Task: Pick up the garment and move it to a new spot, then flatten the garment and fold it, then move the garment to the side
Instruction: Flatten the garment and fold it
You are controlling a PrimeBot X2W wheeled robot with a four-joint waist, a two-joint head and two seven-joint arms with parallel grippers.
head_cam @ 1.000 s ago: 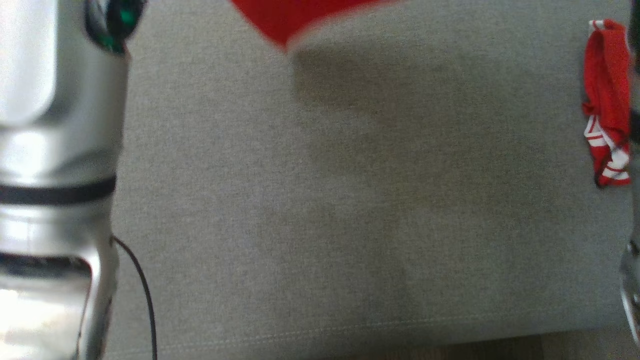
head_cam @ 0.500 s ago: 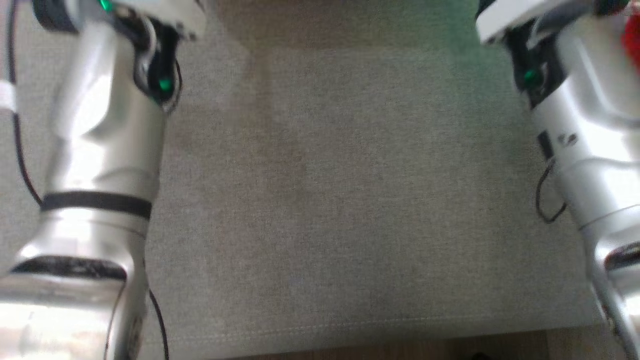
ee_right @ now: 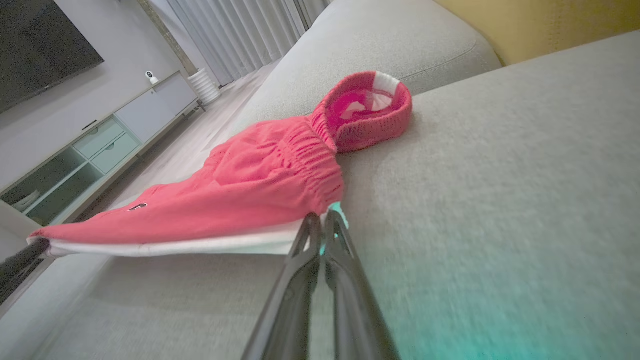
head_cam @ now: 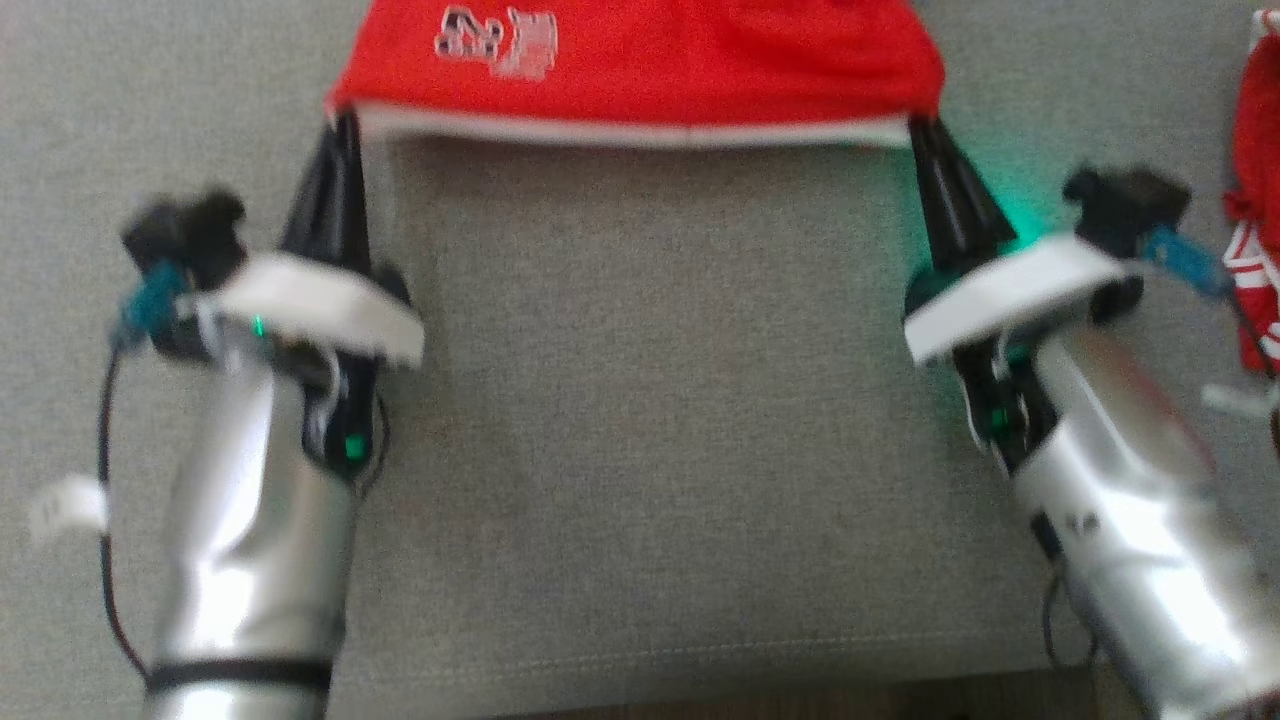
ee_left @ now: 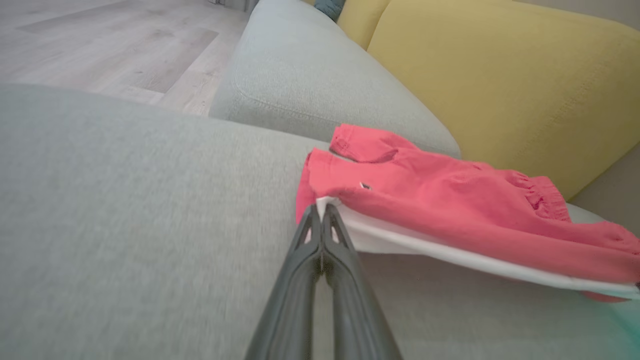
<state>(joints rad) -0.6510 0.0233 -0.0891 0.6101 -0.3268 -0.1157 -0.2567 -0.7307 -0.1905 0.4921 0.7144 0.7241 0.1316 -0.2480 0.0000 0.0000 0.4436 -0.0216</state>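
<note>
shorts [head_cam: 640, 70], red, white hem, taut at 12 o'clock over grey cushion [head_cam: 650, 420]; left gripper [head_cam: 345, 128] clamped on 11 o'clock corner, right gripper [head_cam: 920, 132] clamped on 1 o'clock corner.

The left claw [head_cam: 345, 125] and right claw [head_cam: 918, 130], both closed, pinch the near corners of the red garment [head_cam: 640, 60]. Its white hem [head_cam: 640, 132] stretches straight between them over the grey cushion [head_cam: 650, 400]. A red-and-white cloth [head_cam: 1255, 150] lies at the right edge.

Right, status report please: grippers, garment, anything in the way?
Both shut on garment hem: left gripper, right gripper. Garment stretched between them over grey cushion. Second red cloth beside right arm.
</note>
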